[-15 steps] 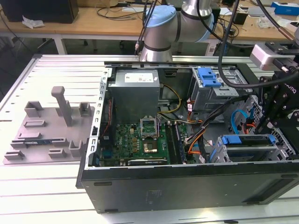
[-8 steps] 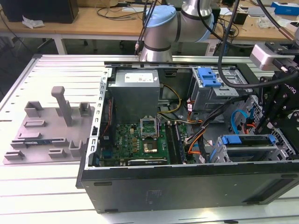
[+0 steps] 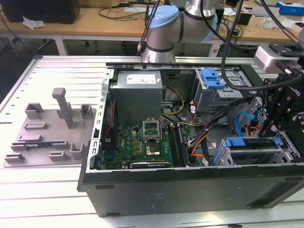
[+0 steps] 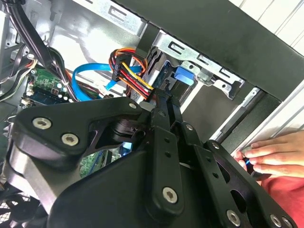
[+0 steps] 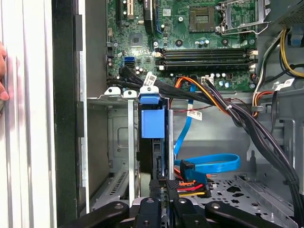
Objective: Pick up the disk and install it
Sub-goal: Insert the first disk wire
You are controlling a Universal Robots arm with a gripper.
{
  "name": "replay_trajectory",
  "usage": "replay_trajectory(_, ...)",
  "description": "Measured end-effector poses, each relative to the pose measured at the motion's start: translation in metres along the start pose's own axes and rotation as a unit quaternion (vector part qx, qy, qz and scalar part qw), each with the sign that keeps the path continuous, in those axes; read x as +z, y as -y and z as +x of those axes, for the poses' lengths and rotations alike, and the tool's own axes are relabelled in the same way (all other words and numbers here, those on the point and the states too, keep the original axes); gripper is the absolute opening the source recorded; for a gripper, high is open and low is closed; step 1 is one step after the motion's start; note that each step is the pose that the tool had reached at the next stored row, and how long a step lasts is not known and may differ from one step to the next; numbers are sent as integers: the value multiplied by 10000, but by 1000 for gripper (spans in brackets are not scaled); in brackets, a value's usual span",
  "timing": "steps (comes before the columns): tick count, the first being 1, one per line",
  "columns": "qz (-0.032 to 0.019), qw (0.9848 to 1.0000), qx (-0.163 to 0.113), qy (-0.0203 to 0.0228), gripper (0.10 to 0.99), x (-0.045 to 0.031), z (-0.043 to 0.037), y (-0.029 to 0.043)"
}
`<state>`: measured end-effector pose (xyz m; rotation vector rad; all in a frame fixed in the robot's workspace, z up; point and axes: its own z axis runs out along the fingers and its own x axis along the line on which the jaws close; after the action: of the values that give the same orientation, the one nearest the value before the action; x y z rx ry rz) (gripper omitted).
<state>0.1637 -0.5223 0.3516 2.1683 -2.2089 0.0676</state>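
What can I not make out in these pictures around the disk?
Label of the disk: first wrist view, seen edge-on.
Hold of the gripper on it: first wrist view, black links and picture edge cover the contact.
Hand: second wrist view, cut off by the picture edge.

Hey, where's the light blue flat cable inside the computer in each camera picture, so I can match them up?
Exterior view: the blue cable loops toward the exterior view's right, past the green circuit board.
Second wrist view: it arcs beside the orange-and-yellow wire plug.
First wrist view: it loops over the perforated case floor.
Shared landmark: the green circuit board.
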Motion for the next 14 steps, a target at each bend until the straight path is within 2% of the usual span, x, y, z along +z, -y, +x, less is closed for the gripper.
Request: replay_trajectory(14,0,10000,0,1,165,37,10,0)
